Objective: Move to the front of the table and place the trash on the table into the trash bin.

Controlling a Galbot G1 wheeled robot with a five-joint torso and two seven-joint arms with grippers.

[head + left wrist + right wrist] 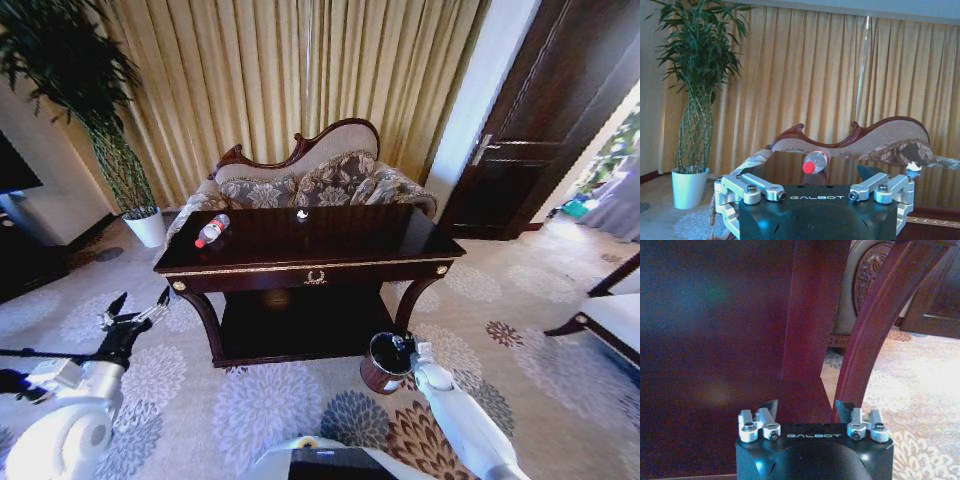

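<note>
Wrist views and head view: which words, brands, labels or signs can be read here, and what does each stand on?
"GALBOT": black body of the left gripper, left wrist view.
"GALBOT": black body of the right gripper, right wrist view.
Red label of the clear plastic bottle: too small to read.
Gilt emblem on the dark glossy table: ornament, no letters.

Pleated golden curtains (270, 80) hang behind a carved-back floral sofa (310, 180); a tall green plant in a white pot (146, 226) stands beside it, a dark wooden door (530, 120) opposite, on pale flower-patterned carpet (500, 330).

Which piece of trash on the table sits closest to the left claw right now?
The clear bottle with the red cap, lying on its side at the table's left end. The white paper bit lies farther off, mid-table at the back edge. The left claw hovers open, front-left.
</note>
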